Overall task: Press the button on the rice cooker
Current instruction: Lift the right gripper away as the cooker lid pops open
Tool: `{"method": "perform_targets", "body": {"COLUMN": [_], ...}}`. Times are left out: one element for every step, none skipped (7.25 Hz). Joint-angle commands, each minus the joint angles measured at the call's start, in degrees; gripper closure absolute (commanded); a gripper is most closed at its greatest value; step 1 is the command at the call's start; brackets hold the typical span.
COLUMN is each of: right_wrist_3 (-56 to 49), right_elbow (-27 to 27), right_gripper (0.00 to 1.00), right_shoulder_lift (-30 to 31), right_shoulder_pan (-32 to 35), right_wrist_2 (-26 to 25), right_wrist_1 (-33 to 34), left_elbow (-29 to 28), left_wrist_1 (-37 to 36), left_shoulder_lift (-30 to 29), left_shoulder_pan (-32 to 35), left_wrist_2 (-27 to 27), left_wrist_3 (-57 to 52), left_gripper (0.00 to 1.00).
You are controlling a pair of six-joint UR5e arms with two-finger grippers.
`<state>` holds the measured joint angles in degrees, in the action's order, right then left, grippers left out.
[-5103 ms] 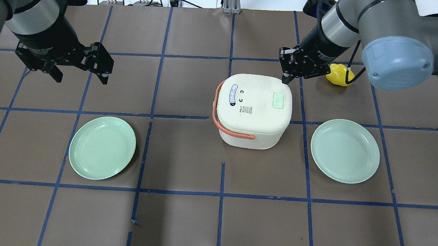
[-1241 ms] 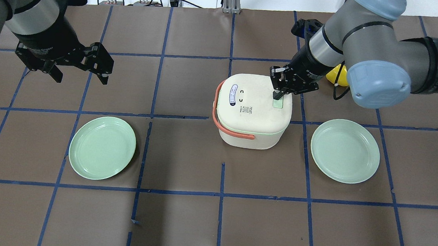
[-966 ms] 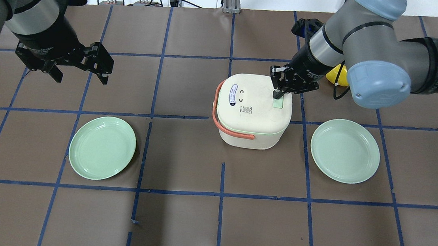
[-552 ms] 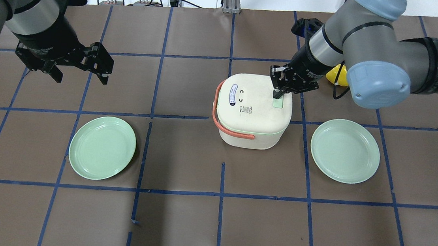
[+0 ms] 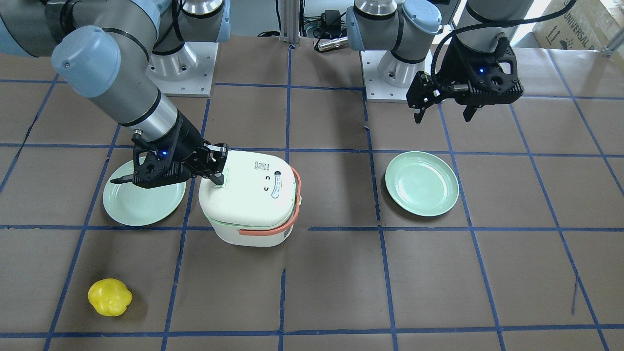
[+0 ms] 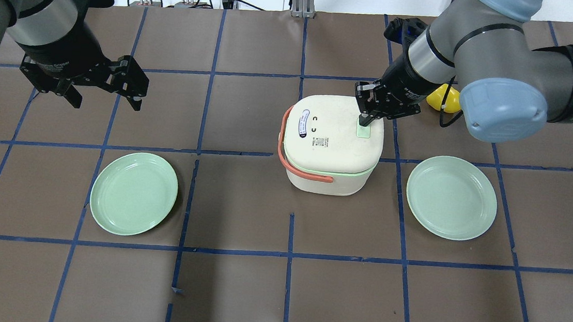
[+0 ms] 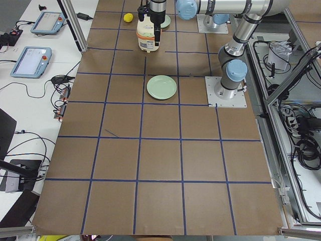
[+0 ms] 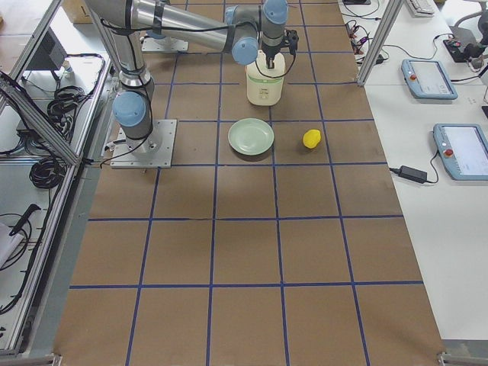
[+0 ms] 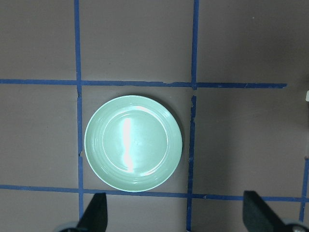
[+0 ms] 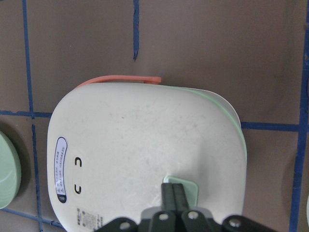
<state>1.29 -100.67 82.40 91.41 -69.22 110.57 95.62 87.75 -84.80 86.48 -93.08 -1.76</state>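
The white rice cooker [image 6: 331, 149] with an orange handle stands mid-table; it also shows in the front view [image 5: 248, 200]. Its pale green button [image 6: 363, 133] sits on the lid's right side. My right gripper [image 6: 363, 122] is shut, and its joined fingertips rest on the far end of the button. The right wrist view shows the same: the fingertips [image 10: 174, 193] on the button [image 10: 190, 186]. My left gripper [image 6: 106, 102] is open and empty, hovering far to the cooker's left, above a green plate [image 9: 133, 143].
Two pale green plates lie on the brown mat, one at the front left [image 6: 134, 193] and one to the right of the cooker [image 6: 451, 197]. A yellow fruit-like object [image 6: 442, 98] lies behind my right wrist. Cables run along the far table edge.
The right gripper came from behind the cooker onto the button. In the last half second it shifted slightly up and away, still on the button. The left arm has not moved.
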Motion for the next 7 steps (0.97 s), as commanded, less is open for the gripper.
{"method": "perform_targets", "body": {"right_wrist_3": [0.03,0.12,0.12,0.12,0.46,0.90,1.43], "right_elbow": [1.26,3.09,5.46,7.31,8.20,9.08,10.05], "right_gripper": [0.91,0.77,0.48,0.24,0.01,0.00,0.00], "right_shoulder_lift": [1.26,2.40,2.76,2.85,3.37,4.08,4.34], "right_shoulder_pan": [0.00,0.17,0.17,0.17,0.17,0.17,0.17], "right_wrist_2": [-0.04,-0.21,-1.43,-5.79,-8.62,-10.48,-12.84], "right_wrist_1": [-3.06,-5.86,-8.76,-9.05,-9.06,-10.45,-12.72], "left_elbow": [0.00,0.00,0.00,0.00,0.09,0.00,0.00], "left_wrist_1": [0.06,-0.03,-0.03,-0.03,0.06,-0.03,-0.03], "left_shoulder_lift": [-0.02,-0.02,-0.02,-0.02,0.07,-0.02,-0.02], "left_shoulder_pan": [0.00,0.00,0.00,0.00,0.00,0.00,0.00], "left_wrist_2": [0.00,0.00,0.00,0.00,0.00,0.00,0.00], "left_wrist_3": [0.00,0.00,0.00,0.00,0.00,0.00,0.00], "left_gripper": [0.00,0.00,0.00,0.00,0.00,0.00,0.00]}}
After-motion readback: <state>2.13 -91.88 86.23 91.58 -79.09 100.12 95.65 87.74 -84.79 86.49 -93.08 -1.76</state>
